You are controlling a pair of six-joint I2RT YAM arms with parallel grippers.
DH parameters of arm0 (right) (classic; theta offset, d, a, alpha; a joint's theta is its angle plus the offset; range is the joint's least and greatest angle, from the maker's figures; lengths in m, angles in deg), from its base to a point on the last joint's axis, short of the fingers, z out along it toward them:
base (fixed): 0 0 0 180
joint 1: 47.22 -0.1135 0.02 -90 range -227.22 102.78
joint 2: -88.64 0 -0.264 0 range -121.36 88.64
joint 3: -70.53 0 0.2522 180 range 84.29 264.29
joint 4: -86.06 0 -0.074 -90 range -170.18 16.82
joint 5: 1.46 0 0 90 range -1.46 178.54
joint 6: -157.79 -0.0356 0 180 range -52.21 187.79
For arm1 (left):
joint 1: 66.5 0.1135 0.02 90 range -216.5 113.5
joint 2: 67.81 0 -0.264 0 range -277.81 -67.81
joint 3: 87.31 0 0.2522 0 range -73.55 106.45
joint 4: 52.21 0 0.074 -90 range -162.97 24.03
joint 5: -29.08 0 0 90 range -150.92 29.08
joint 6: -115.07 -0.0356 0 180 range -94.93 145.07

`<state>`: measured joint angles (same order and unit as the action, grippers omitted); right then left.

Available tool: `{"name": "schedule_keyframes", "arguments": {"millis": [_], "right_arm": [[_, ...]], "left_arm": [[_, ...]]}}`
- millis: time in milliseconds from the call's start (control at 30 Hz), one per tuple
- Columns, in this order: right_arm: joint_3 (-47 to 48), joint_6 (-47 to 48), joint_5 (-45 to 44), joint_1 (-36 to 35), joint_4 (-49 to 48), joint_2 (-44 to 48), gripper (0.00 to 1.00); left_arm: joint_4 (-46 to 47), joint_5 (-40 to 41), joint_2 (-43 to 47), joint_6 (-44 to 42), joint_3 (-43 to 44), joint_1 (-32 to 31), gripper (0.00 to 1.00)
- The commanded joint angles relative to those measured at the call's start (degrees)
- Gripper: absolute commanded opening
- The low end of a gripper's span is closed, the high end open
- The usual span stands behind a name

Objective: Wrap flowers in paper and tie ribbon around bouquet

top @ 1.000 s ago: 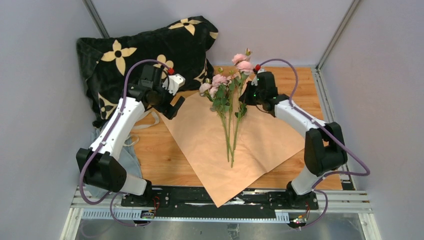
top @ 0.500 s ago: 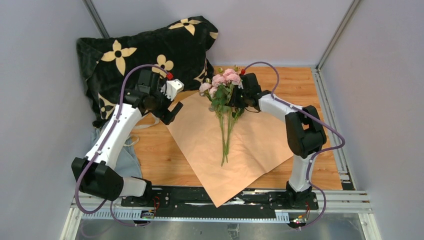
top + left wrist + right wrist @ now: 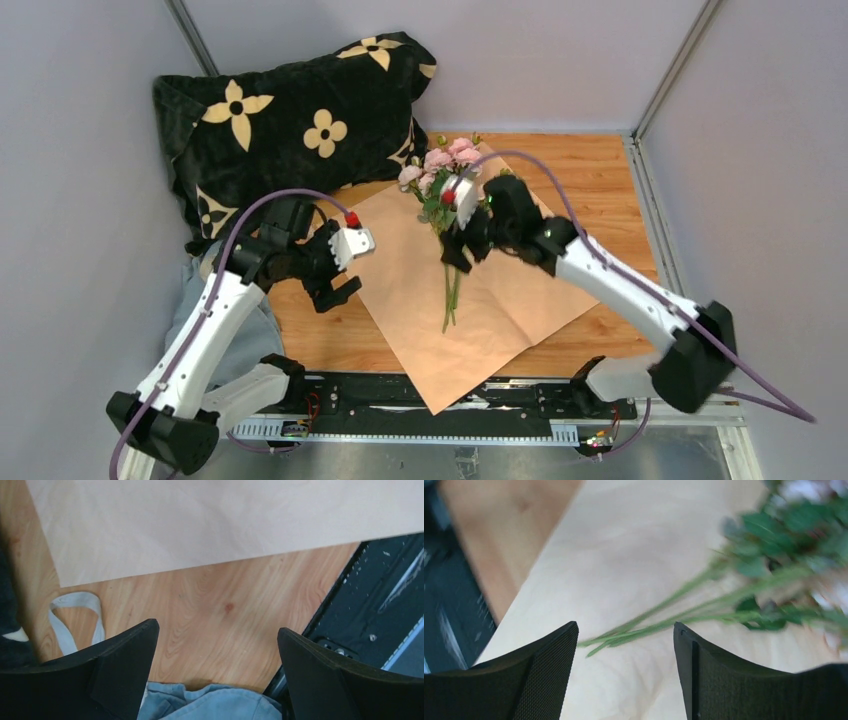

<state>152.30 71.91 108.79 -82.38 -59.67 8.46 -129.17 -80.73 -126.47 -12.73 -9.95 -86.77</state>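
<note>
Right claw (image 3: 462, 245) (image 3: 624, 635): jaws apart, nothing between them. It hovers over the flowers (image 3: 445, 185), about where leaves give way to bare stems. Right wrist view: green stems (image 3: 664, 615) lie flat on the paper (image 3: 624, 555) just past the fingertips, not touched. Blooms at the right edge are blurred, no detail.

Flowers lie on the tan paper (image 3: 520, 290). The pink and cream heads point to the far side, near the sheet's far corner. Stems run toward the arm bases and end near the sheet's middle. The paper lies flat on the wooden worktop (image 3: 600, 170), turned like a diamond. Its near corner overhangs the black base rail (image 3: 400, 390). Only the one tan sheet is visible.

Left claw (image 3: 335, 275) (image 3: 217, 630): jaws wide apart, empty, above bare worktop (image 3: 200, 605) just off the paper's left edge (image 3: 200, 520). Left wrist view: a looped pale flat strip, looks like the ribbon (image 3: 75, 596), lies on the wood beside the paper's corner. It is apart from the claw. Blue-grey cloth (image 3: 210, 705) (image 3: 255, 330) sits bunched under the claw at the worktop's left near side.

Black pillow (image 3: 290, 100) with tan flower prints sits at the far left, close behind the flower heads. Can't tell if it touches the paper.
</note>
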Motion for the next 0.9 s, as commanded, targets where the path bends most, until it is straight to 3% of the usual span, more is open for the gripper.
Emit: {"name": "schedule_keyframes", "arguments": {"millis": [0,100,200,333,633,767,867], "right_arm": [[-14.7,37.2,-2.2,-17.5,2.2,13.3,0.75],[-23.4,52.2,-10.0,-28.9,7.1,18.7,0.78],[-26.4,53.3,-11.6,-37.2,15.3,21.0,0.77],[-32.2,54.4,-17.2,-44.6,19.7,21.8,0.74],[-41.1,62.2,-23.3,-45.8,10.7,19.3,0.72],[-44.8,64.5,-29.7,-45.9,-0.7,17.3,0.7],[-44.8,63.9,-32.9,-45.7,-4.7,16.1,0.63]], "left_arm": [[-4.0,-7.2,8.5,-10.3,-4.4,-0.6,1.0],[-4.0,-15.1,11.4,-15.4,-7.4,-0.7,1.0],[-4.0,-19.8,11.8,-17.5,-11.6,-0.8,0.99],[-4.0,-18.7,13.8,-22.3,-17.3,-0.9,0.99],[-4.0,-15.4,15.9,-20.1,-20.0,-0.9,0.99],[-4.0,-13.4,15.3,-19.6,-20.2,-0.9,0.99],[-4.2,-8.8,13.8,-15.9,-17.8,-0.9,0.99]]}}
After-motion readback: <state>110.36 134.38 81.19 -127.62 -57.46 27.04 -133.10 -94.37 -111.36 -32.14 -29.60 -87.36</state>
